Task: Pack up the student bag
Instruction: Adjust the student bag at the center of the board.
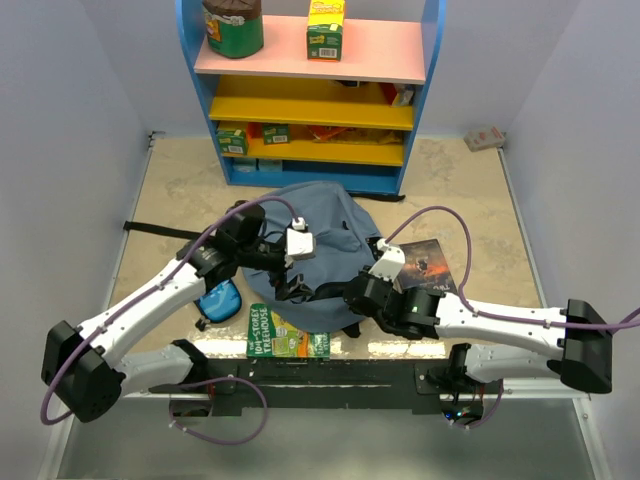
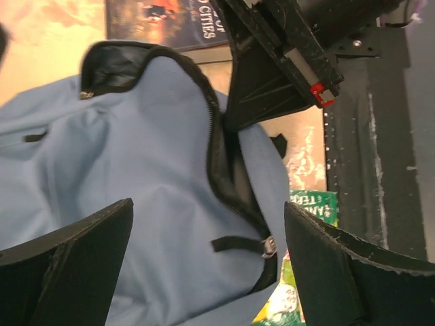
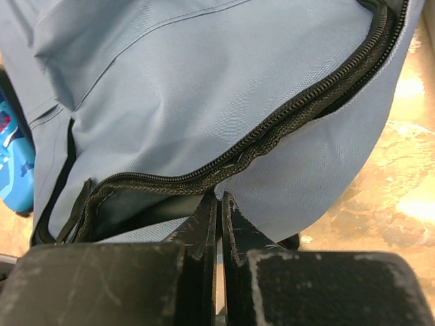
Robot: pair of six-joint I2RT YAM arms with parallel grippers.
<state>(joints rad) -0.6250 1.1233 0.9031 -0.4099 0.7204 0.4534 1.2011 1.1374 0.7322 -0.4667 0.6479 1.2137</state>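
Bag [image 1: 320,215] sits mid-table, mouth barely open. Left gripper [image 2: 207,207] is spread wide above it, empty. Right gripper [image 3: 219,204] is closed, seemingly pinching the zip lip. Risk: the thin pinch slips, the mouth collapses, and the book [image 1: 288,345] at the near edge jams.

One student bag [image 1: 320,215], two books [image 1: 288,345] [image 1: 436,262], one pencil case [image 1: 218,300].

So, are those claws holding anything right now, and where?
The right gripper is shut on the student bag, pinching its zipper edge by the opening. The left gripper hangs open over it, holding nothing.
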